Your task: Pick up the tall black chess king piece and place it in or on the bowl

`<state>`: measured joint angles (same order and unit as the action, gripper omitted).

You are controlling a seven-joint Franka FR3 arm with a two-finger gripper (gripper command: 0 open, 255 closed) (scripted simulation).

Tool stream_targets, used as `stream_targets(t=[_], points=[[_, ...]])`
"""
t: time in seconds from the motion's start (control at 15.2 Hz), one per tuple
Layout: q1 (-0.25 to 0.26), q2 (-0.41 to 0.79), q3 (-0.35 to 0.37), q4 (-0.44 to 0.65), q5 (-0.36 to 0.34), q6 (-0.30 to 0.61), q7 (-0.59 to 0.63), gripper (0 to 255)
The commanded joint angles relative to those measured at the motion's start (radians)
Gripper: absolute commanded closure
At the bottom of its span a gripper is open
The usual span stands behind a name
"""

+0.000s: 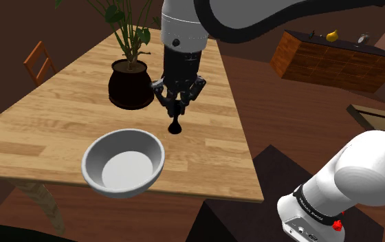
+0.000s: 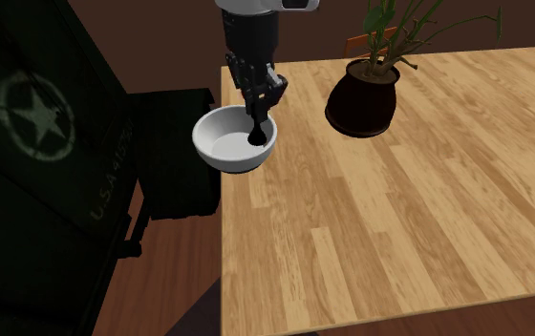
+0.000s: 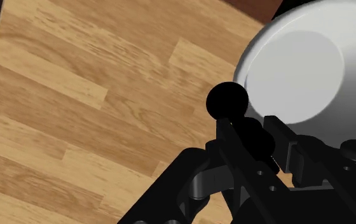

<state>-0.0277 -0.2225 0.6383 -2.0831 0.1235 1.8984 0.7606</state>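
Currently the bowl [image 1: 105, 148] sits by the tabletop's [image 1: 47, 130] near edge, open side up to receive. Just behind it, the gripper [image 1: 176, 110] is clamped on the chess king's [image 1: 174, 125] top. Its base hangs down, apparently clear of the wood, for carrying across. King: all black, slim, with a round flared base. Potted plant [image 1: 130, 86] farther back.

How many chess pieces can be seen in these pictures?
1. The black chess piece is clasped in the gripper, beside the white bowl. Others may be hidden behind the plant pot.
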Motion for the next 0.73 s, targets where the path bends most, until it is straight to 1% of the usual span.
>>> stream_targets(t=[0.0, 0.13, 0.26, 0.4, 0.53, 0.66], points=[[0.001, 0.083, 0.045, 0.087, -0.045, -0.014, 0.071, 255], [0.011, 0.173, 0.082, 0.171, -0.104, -0.026, 0.140, 255], [0.032, 0.270, 0.112, 0.262, -0.171, -0.046, 0.211, 255], [0.070, 0.371, 0.130, 0.361, -0.243, -0.075, 0.280, 255], [0.131, 0.483, 0.136, 0.481, -0.322, -0.117, 0.346, 255], [0.133, 0.484, 0.129, 0.456, -0.322, -0.091, 0.347, 255]])
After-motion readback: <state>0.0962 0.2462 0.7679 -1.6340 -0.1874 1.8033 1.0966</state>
